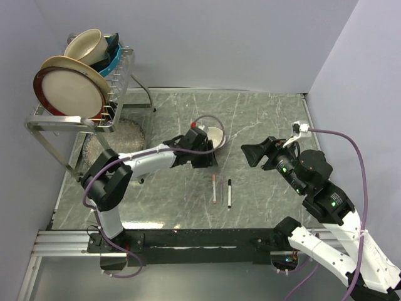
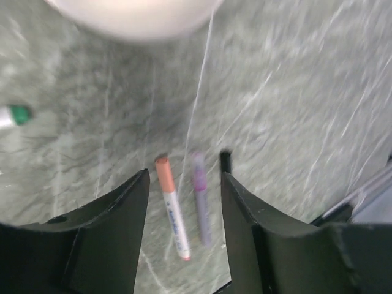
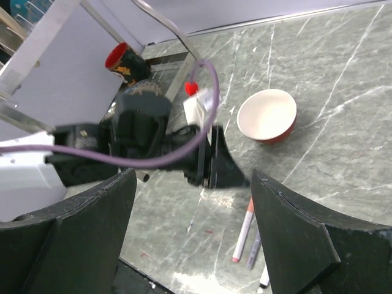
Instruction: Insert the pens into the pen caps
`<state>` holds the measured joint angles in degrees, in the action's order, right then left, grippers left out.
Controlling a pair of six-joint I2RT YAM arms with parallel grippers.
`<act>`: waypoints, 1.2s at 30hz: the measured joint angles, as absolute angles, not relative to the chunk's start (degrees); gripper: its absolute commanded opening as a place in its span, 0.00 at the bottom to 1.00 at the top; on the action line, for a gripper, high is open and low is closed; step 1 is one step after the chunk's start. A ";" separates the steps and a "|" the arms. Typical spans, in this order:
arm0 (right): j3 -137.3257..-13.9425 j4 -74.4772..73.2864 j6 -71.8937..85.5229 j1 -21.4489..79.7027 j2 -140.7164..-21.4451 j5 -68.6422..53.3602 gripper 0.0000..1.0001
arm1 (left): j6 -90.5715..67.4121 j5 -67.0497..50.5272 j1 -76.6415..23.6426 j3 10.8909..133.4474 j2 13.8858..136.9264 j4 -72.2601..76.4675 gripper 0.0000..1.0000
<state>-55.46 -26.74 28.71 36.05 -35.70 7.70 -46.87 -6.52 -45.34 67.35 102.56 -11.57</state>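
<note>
Three pens lie side by side on the marble table [image 1: 263, 113]. They are a white one with an orange-red cap [image 2: 172, 211] [image 1: 214, 187], a greyish-purple one [image 2: 201, 205] [image 1: 221, 188], and a black-ended one [image 1: 229, 193] whose tip [image 2: 225, 160] shows by my right finger. A green-ended piece [image 2: 15, 114] lies at the far left of the left wrist view. My left gripper [image 2: 184, 177] [image 1: 207, 160] hovers over the pens, open and holding nothing. My right gripper [image 3: 193, 177] [image 1: 247, 152] is open wide and empty, to the right of the pens.
A small cream bowl [image 1: 213, 135] [image 3: 267, 114] stands just behind the left gripper. A dish rack [image 1: 81, 119] with plates and bowls fills the back left corner. A purple cable [image 3: 153, 160] loops over the left wrist. Walls close the table on three sides.
</note>
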 measured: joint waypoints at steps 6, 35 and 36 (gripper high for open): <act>-55.46 -26.72 29.58 36.05 -33.82 7.57 0.82 | -54.50 2.26 -44.91 73.43 96.71 -20.99 0.47; -55.46 -26.87 30.83 36.05 -29.85 7.31 0.82 | -98.85 16.38 -36.18 89.32 115.22 -53.21 0.42; -55.46 -26.87 30.83 36.05 -29.85 7.31 0.82 | -98.87 16.36 -36.10 89.32 115.77 -53.21 0.41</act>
